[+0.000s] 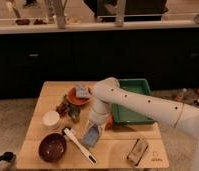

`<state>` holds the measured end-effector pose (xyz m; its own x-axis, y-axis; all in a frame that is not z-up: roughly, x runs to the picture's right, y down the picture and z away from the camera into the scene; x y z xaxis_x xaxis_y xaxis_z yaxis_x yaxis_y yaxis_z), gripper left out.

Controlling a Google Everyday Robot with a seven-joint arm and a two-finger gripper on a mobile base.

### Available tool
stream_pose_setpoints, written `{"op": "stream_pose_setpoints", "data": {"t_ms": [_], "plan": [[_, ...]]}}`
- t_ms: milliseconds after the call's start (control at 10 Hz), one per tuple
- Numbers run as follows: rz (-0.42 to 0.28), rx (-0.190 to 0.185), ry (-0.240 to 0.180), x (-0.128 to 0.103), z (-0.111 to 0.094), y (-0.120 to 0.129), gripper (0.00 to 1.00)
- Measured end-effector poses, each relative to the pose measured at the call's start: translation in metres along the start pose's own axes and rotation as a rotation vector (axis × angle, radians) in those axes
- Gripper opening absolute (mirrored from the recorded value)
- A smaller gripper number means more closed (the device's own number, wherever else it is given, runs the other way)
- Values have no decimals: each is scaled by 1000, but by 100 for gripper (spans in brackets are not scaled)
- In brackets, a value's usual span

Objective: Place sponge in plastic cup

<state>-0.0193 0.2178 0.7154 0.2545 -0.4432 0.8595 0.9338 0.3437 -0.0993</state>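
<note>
The blue-grey sponge (pixel 91 136) stands tilted on the wooden table (pixel 118 150), near its middle front. My gripper (pixel 94 128) points down from the white arm and is opening at the sponge's upper end. The small light green plastic cup (pixel 74 114) stands a short way up and to the left of the sponge, beside a cluster of small dark items. The gripper and sponge are to the right of the cup, not over it.
A paler grey block (pixel 82 91) lies on an orange plate (pixel 73 98) at the back. A white cup (pixel 51 119) and dark red bowl (pixel 52 146) sit front left. A white-handled utensil (pixel 79 145) lies beside the sponge. A green bin (pixel 138 100) is behind the arm. A flat brown object (pixel 138 150) lies front right.
</note>
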Motion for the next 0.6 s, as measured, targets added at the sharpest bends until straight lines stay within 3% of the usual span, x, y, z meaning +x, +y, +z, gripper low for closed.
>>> {"op": "stream_pose_setpoints", "data": {"t_ms": [600], "plan": [[14, 4, 0, 1, 2, -5, 80]]}}
